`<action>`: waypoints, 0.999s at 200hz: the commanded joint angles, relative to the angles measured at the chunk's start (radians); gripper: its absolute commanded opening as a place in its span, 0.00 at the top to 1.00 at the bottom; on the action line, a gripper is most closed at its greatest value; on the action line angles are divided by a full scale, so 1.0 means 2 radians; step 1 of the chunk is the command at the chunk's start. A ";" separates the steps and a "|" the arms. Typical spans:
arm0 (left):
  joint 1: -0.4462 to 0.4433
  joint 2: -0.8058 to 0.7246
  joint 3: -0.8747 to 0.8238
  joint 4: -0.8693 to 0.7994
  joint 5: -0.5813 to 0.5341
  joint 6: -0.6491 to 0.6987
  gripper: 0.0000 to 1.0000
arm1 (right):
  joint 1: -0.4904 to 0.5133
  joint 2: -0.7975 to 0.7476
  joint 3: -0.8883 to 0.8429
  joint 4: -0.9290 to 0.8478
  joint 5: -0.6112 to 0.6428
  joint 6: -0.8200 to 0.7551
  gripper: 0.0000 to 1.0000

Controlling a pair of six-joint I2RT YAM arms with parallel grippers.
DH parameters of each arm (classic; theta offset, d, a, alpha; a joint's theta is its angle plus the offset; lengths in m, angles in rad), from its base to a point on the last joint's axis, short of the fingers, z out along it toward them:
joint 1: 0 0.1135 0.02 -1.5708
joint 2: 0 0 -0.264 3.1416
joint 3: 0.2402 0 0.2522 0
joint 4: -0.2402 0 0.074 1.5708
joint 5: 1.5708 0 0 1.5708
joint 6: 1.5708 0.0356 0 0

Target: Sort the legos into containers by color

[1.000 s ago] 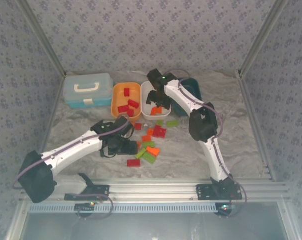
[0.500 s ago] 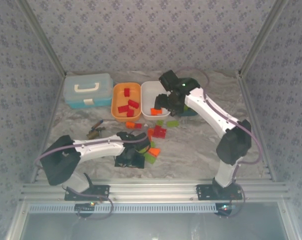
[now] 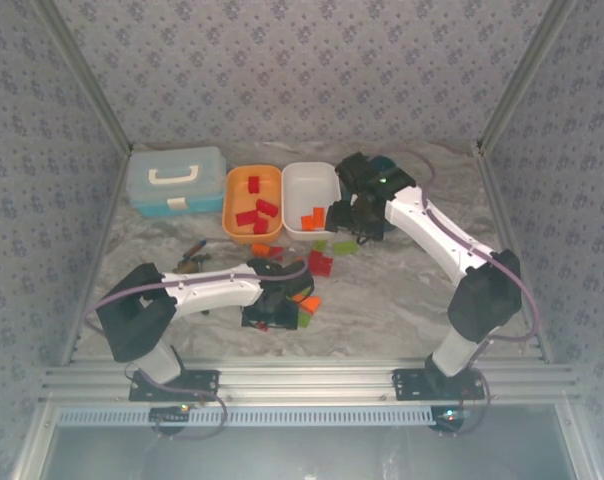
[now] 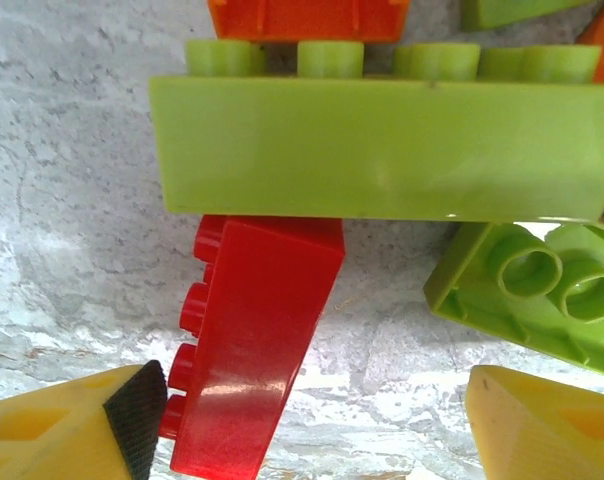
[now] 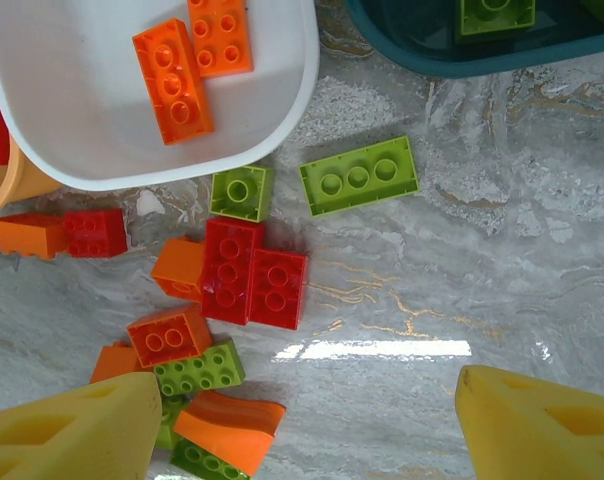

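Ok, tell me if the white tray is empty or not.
Not empty: the white tray holds two orange bricks, lying flat, one studs up, the other upside down.

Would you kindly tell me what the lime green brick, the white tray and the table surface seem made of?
The lime green brick looks like hard moulded plastic, smooth and semi-glossy, with soft highlights. The white tray seems plastic too, satin, with a rounded moulded rim. The table surface is marble-patterned and glossy, mirroring a light; stone or printed film, I cannot tell.
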State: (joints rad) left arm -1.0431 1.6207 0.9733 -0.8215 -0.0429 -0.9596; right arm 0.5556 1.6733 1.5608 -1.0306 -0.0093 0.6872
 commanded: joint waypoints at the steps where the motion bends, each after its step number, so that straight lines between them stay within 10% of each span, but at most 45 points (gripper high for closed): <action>1: -0.002 -0.003 0.001 -0.023 -0.024 -0.005 0.25 | -0.002 -0.013 -0.004 -0.001 -0.006 -0.005 0.21; 97: -0.001 0.010 0.001 -0.031 -0.054 0.014 0.78 | -0.003 -0.016 0.003 -0.010 -0.004 -0.007 0.23; 155: 0.013 -0.043 0.054 -0.122 -0.084 0.020 0.80 | -0.004 -0.037 0.007 -0.016 -0.004 -0.019 0.23; 200: 0.140 -0.034 0.183 -0.150 -0.083 0.100 0.80 | -0.015 -0.090 -0.040 0.037 -0.032 -0.025 0.25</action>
State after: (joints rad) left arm -0.8845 1.5387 1.2198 -1.0588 -0.1791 -0.8665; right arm 0.5442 1.5723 1.5433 -1.0073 -0.0288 0.6601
